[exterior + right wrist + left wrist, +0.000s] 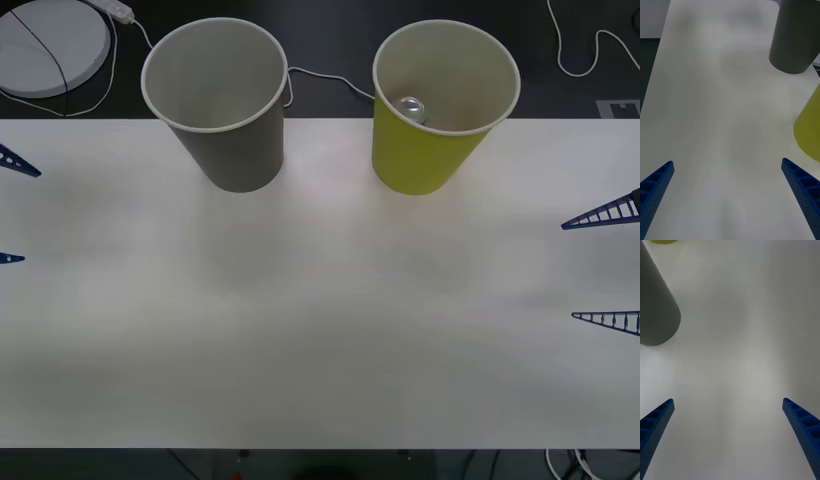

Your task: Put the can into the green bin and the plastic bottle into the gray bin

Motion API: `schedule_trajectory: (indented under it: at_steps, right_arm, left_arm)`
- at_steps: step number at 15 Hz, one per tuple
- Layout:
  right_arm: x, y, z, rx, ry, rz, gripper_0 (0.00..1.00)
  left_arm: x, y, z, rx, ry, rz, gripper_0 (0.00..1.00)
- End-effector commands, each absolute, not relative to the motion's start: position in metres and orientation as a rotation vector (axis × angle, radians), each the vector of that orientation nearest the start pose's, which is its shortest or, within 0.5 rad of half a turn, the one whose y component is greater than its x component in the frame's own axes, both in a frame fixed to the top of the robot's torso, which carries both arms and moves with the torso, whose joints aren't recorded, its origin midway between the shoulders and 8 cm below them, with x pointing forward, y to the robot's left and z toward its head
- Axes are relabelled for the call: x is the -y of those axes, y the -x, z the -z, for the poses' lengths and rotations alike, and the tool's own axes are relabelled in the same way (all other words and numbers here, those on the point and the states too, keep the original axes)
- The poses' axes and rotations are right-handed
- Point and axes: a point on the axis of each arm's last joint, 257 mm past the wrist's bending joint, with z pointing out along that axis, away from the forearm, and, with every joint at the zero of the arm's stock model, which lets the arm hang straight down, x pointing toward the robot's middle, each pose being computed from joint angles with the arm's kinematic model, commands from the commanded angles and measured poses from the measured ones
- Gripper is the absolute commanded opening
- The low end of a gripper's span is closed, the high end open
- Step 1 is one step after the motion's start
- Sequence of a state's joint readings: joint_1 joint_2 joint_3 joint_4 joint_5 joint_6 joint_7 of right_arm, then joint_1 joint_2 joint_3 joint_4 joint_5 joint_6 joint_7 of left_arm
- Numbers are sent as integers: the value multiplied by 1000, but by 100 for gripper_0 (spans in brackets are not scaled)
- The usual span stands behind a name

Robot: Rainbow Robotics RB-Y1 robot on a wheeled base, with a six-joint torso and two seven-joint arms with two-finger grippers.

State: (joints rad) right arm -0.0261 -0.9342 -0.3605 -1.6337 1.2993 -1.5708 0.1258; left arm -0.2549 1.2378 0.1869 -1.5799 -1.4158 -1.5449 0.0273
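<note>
With the can [410,106] already in the green bin [430,160] and no bottle on the table [320,320], both tools, left tool [10,208] and right tool [606,267], wait open and empty at its side edges, best kept clear of the gray bin [235,150].

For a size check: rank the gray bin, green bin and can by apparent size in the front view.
1. Gray bin and green bin: alike, no ranking.
2. Can, far smallest; just its top shows inside the green bin.

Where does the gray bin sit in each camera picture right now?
Front view: gray bin at the table's far edge, robot's left of the green bin.
Right wrist view: beyond the green bin.
Left wrist view: close by.
Shared landmark: the white table.
</note>
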Motion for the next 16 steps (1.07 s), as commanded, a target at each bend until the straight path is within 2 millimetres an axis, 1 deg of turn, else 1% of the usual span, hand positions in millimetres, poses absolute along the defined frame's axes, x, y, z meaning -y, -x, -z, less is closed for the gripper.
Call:
schedule_trajectory:
  at_steps: [1,2,4,8,12,16]
  right_arm:
    - [317,-360,149,-1434,1654,-345,100]
    - [317,-360,149,-1434,1654,-345,100]
    - [317,-360,149,-1434,1654,-345,100]
    - [317,-360,149,-1434,1654,-345,100]
    - [317,-360,149,-1434,1654,-345,100]
    - [317,-360,149,-1434,1654,-345,100]
  left_arm:
    - [-371,-380,115,-1658,-1867,137,100]
    - [-369,-374,116,-1649,-1869,153,100]
    - [-364,-372,118,-1628,-1849,171,100]
    - [-354,-369,129,-1598,-1833,214,100]
    - [-353,-369,130,-1590,-1836,213,100]
    - [-357,-370,133,-1602,-1842,198,100]
